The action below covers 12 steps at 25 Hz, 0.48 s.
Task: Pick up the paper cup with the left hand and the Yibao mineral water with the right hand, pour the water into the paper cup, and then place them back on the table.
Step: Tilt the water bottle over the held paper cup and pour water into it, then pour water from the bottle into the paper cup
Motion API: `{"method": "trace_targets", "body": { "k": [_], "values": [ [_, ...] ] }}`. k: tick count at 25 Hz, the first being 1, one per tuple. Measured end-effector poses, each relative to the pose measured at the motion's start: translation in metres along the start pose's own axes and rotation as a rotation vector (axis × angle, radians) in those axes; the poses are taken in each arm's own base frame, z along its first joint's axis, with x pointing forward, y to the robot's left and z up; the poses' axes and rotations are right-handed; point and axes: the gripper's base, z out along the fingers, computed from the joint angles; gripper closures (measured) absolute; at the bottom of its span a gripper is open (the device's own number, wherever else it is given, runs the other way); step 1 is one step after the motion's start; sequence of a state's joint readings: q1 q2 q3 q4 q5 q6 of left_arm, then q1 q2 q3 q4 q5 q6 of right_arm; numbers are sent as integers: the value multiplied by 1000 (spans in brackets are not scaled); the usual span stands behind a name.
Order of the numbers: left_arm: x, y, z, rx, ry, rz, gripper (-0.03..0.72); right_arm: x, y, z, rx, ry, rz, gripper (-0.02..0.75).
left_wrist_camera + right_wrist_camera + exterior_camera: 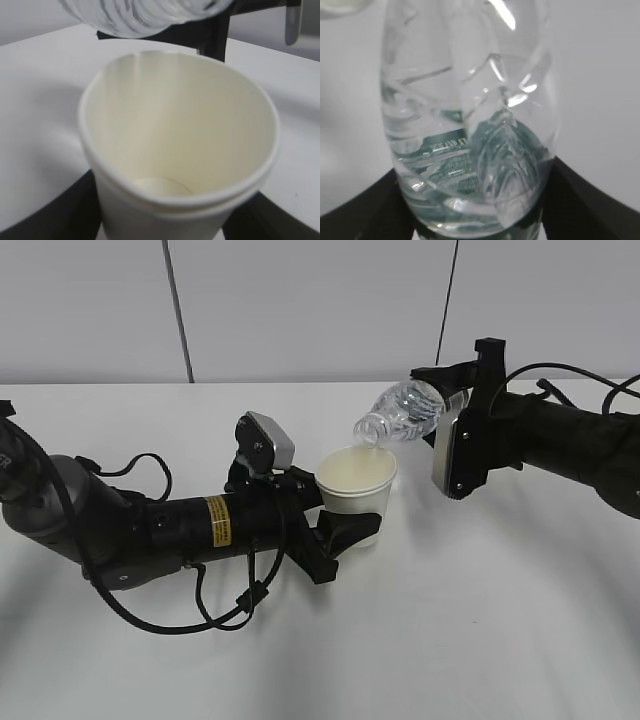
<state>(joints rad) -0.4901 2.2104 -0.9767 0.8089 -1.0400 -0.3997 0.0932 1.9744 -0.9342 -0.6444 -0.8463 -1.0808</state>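
The cream-white paper cup (pixel 357 485) stands upright just above the table (pixel 450 620), with my left gripper (pixel 345 530) shut on its lower wall. In the left wrist view the paper cup (pixel 175 140) fills the frame between the black fingers (pixel 45 215), and its pale bottom shows. My right gripper (pixel 432 405) is shut on the Yibao mineral water (pixel 400 412). The bottle is tipped to the left, its open mouth over the cup's far rim. Its ribbed body (pixel 140 15) hangs above the cup. In the right wrist view the bottle (pixel 470 115) sits between the black fingers (pixel 590 200), green label low.
A black cable (pixel 200 610) from the left arm loops onto the tabletop in front of it. More cables (pixel 570 375) trail behind the right arm. A grey panelled wall (pixel 320 300) closes the far edge of the table.
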Motion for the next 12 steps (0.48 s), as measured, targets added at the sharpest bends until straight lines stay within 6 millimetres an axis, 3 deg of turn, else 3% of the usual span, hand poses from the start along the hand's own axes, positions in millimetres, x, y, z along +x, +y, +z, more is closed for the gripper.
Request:
{"method": "trace_targets", "body": {
  "k": [12],
  "values": [
    [0,0,0,-1,0,-2,269,0,0,0,0,0,-49,251]
  ]
}}
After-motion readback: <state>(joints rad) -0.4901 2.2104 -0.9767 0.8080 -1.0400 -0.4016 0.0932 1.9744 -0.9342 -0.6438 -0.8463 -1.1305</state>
